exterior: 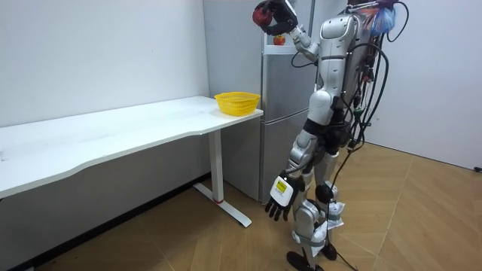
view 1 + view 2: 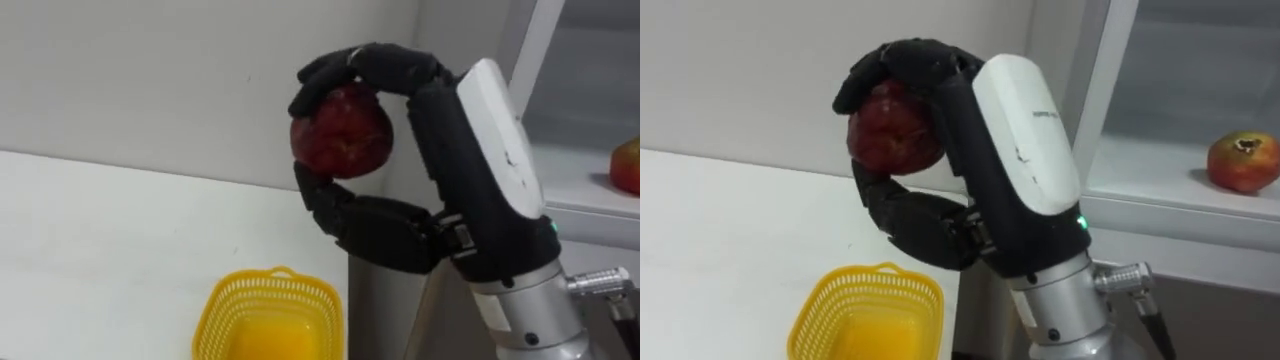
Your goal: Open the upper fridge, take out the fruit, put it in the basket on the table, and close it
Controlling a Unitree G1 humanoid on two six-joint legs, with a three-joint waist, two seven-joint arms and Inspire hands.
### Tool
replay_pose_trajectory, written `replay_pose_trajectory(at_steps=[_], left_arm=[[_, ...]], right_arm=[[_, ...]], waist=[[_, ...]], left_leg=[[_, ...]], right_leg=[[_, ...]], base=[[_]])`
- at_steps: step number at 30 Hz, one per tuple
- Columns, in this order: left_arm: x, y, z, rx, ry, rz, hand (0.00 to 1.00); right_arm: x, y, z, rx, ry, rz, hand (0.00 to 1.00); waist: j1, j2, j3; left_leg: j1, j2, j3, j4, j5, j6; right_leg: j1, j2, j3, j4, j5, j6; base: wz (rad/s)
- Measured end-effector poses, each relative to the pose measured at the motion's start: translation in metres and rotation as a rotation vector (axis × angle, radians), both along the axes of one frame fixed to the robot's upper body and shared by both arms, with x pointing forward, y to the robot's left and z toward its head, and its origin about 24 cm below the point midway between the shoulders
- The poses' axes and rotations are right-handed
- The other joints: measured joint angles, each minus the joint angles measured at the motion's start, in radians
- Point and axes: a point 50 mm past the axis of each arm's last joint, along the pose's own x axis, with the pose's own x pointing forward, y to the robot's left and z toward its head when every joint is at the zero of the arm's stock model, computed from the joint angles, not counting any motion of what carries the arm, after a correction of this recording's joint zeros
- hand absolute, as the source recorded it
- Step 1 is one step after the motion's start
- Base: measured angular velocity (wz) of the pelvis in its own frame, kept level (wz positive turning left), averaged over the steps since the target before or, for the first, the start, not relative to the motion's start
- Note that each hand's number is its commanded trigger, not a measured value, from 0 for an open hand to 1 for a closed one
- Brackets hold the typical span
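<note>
right now the right robot hand (image 2: 470,170) is holding a red fruit (image 2: 342,132) up high. its fingers are curling over the top and the thumb is pressing in from below, so the fruit is sitting clamped in the air beside the open fridge (image 1: 282,113) and above the near end of the counter (image 2: 100,250). a yellow basket (image 2: 215,320) is standing on that counter end, below the fruit and a little to its left in the eye views. the main risk, as i am judging it, is a drop from this height: the fruit is round and smooth-skinned, and the grip is catching it mostly at top and bottom, so any loosening while the arm is coming down could be letting it roll out sideways. if it is let go from up here rather than lowered first, it may be bouncing off the basket's rim, tipping the light basket, or rolling off the counter onto the floor (image 1: 188,241), since the basket is sitting close to the counter's end. squeezing harder is risking a bruised skin. the forearm is also lying near the fridge shelf (image 2: 580,190), where a second fruit (image 2: 1244,162) is resting, and a careless sweep could be knocking it off. the left robot hand (image 1: 280,202) is hanging by the robot's thigh with loose fingers, holding nothing.
</note>
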Motion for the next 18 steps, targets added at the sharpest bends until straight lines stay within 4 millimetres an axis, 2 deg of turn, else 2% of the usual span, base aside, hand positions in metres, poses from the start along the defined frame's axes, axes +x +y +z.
replay_pose_trajectory(at_steps=[5, 7, 12, 15, 18], left_arm=[[0.001, 0.002, 0.001, -0.015, 0.01, -0.009, 0.0], [-0.001, 0.002, 0.001, -0.015, 0.015, -0.007, 0.0], [0.004, 0.003, 0.001, -0.006, 0.005, -0.026, 0.0], [0.006, 0.003, 0.002, -0.007, -0.007, -0.029, 0.0], [0.008, 0.003, 0.002, -0.007, -0.016, -0.031, 0.0]], right_arm=[[0.013, 0.008, -0.015, -0.075, 0.091, 0.008, 1.0], [0.02, 0.007, -0.023, -0.095, 0.129, -0.008, 1.0], [0.047, -0.004, -0.063, -0.175, 0.3, -0.109, 1.0], [0.055, -0.01, -0.078, -0.21, 0.367, -0.159, 1.0], [0.058, -0.012, -0.085, -0.23, 0.397, -0.177, 1.0]], waist=[[0.016, 0.004, 0.0019], [0.03, 0.009, 0.0053], [0.043, 0.016, 0.0101], [0.06, 0.019, 0.0116], [0.062, 0.019, 0.0114]], left_leg=[[-0.009, -0.001, -0.014, 0.006, 0.0, 0.0], [-0.008, -0.002, -0.015, 0.007, 0.0, 0.0], [-0.027, -0.007, -0.044, 0.019, 0.0, 0.0], [-0.035, -0.007, -0.047, 0.023, 0.0, 0.0], [-0.038, -0.009, -0.054, 0.031, 0.001, 0.0]], right_leg=[[-0.001, -0.002, -0.01, -0.001, 0.0, 0.0], [0.002, -0.002, -0.011, -0.001, 0.0, 0.0], [-0.004, -0.006, -0.032, 0.0, 0.0, 0.001], [-0.009, -0.006, -0.034, -0.001, 0.0, 0.001], [-0.008, -0.007, -0.038, -0.003, 0.0, 0.001]], base=[[0.08], [0.04], [0.13], [0.03], [0.08]])
